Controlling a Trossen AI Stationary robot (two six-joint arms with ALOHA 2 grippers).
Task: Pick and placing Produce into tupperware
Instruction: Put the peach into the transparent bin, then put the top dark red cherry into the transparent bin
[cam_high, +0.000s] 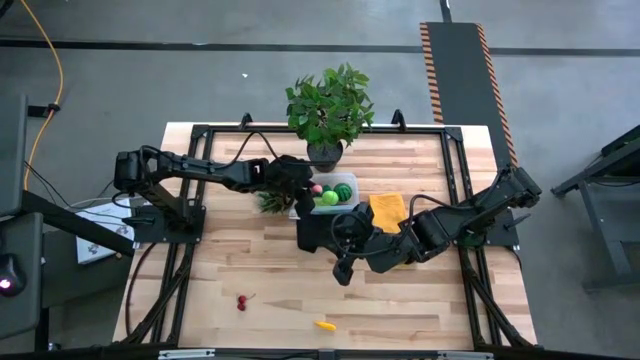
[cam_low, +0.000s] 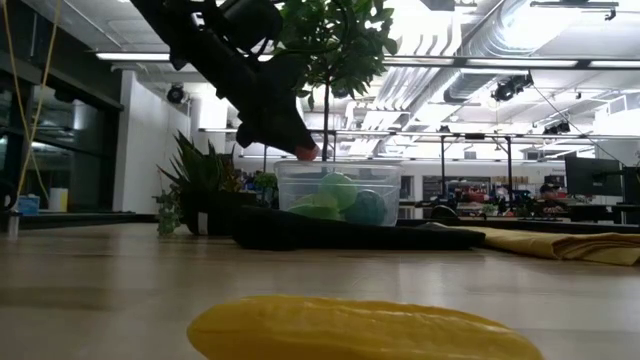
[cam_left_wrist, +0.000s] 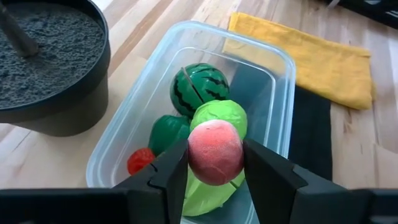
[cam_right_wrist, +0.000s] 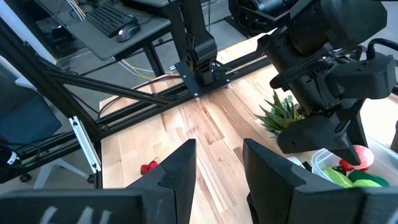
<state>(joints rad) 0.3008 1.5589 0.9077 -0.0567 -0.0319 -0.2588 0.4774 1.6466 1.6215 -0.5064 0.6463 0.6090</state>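
Observation:
The clear tupperware (cam_left_wrist: 273, 74) (cam_high: 345, 181) (cam_low: 338, 170) stands on a black cloth (cam_high: 315, 232). In it lie a dark green striped ball (cam_left_wrist: 199, 87), a light green leafy piece (cam_left_wrist: 221, 115), a dark green piece (cam_left_wrist: 166, 132) and a red berry (cam_left_wrist: 140, 160). My left gripper (cam_left_wrist: 214, 155) (cam_high: 306, 186) (cam_low: 300, 148) hovers over the box's left end, shut on a pink-red toy fruit (cam_left_wrist: 214, 152). Red cherries (cam_high: 242, 301) (cam_right_wrist: 148, 167) and a yellow piece (cam_high: 324, 324) (cam_low: 360, 330) lie on the table near its near edge. My right gripper (cam_high: 343, 272) (cam_right_wrist: 219, 155) hangs open, near of the black cloth. My left gripper pinches the pink-red toy fruit (cam_left_wrist: 214, 171) at its two opposite sides between the two fingers (cam_left_wrist: 171, 171). The fingers slant down from the table's left. The fruit is lifted clear, just above the light green leafy piece in the box.
A big leafy potted plant (cam_high: 330, 105) stands just beyond the box, its dark pot (cam_left_wrist: 56, 68) close to the box wall. A small spiky plant (cam_high: 272, 200) sits to the box's left. A yellow cloth (cam_high: 388, 210) (cam_left_wrist: 311, 59) lies to its right. Bare wood spreads toward the near edge.

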